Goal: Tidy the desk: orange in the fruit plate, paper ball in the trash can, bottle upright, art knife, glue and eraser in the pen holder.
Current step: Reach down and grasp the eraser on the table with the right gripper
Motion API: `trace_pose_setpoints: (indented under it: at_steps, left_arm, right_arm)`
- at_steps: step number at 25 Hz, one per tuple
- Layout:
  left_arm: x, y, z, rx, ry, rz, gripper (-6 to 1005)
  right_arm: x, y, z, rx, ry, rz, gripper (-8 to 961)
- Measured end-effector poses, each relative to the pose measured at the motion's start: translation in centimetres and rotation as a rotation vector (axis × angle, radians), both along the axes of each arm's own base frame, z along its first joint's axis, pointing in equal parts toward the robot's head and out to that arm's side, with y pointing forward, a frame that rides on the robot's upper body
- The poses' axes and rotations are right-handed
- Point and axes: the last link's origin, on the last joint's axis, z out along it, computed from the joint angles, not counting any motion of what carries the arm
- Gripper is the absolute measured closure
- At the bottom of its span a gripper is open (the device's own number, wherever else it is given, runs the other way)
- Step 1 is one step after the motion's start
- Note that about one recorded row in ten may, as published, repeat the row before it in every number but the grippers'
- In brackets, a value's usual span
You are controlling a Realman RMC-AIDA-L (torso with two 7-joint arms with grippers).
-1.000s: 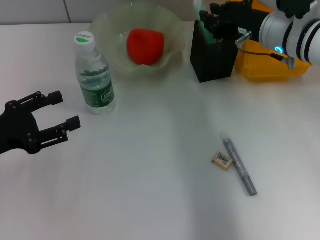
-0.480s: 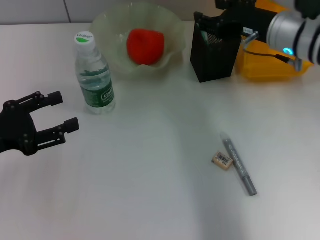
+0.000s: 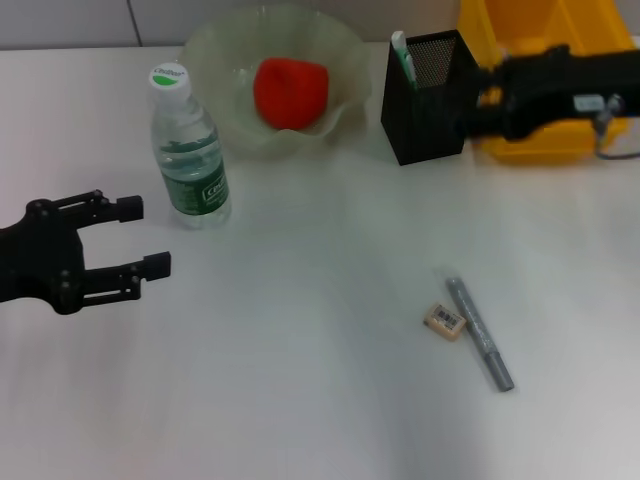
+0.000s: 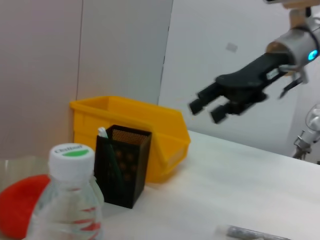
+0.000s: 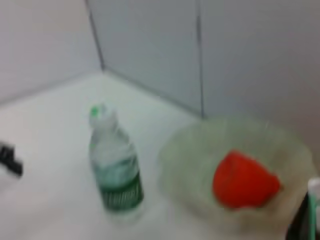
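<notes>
The art knife (image 3: 402,52) stands in the black mesh pen holder (image 3: 425,110) with its mint-green tip poking out. My right gripper (image 3: 476,104) hovers open just right of the holder, in front of the yellow trash can (image 3: 520,25); the left wrist view shows the right gripper (image 4: 209,109) with fingers apart and holding nothing. The orange (image 3: 291,90) lies in the fruit plate (image 3: 215,60). The bottle (image 3: 187,150) stands upright. The eraser (image 3: 445,320) and the grey glue (image 3: 478,333) lie side by side on the desk (image 3: 300,390). My left gripper (image 3: 145,237) stays open at the left. The paper ball is out of view.
The bottle stands just beyond my left gripper, and the fruit plate is behind it. Pen holder and trash can sit close together at the back right. In the right wrist view, the bottle (image 5: 116,170) and the orange (image 5: 243,180) show.
My right gripper has let go of the art knife, which now stands in the pen holder, and has drawn back to the right. My left gripper has edged slightly rightward.
</notes>
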Motion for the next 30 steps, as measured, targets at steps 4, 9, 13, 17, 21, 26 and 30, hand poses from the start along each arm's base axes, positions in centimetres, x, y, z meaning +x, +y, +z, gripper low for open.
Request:
trace_pose_setpoints:
  at_steps: [4,9,13,17,21,26,30]
  left_arm:
    - [0.4,0.1,-0.7,-0.031,0.006,-0.014,214]
    - [0.7,0.0,-0.9,-0.077,0.014,-0.036,214]
    - [0.7,-0.1,-0.9,-0.095,0.026,-0.042,214]
    - [0.5,-0.2,-1.1,-0.099,0.032,-0.032,214]
    - [0.5,-0.2,-1.1,-0.095,0.036,-0.035,214]
    - [0.4,-0.3,-1.3,-0.107,0.046,-0.04,214]
    - [0.2,-0.5,-1.4,-0.121,0.061,-0.036,214]
  right_arm:
    - [-1.5,-1.6,0.7,-0.079,-0.18,-0.041,315]
    - [-2.6,-2.5,-0.4,-0.177,-0.389,-0.133,314]
    - [-2.6,-2.6,-2.5,-0.261,-0.492,-0.213,314]
    - [-2.9,-3.2,-4.2,-0.327,-0.554,-0.181,315]
    - [-3.4,-3.7,-6.8,-0.398,-0.661,-0.118,315]
    - [-3.5,-3.3,-9.1,-0.442,-0.72,-0.085,314]
    - [-3.3,-2.9,-10.3,-0.456,-0.742,-0.079,316]
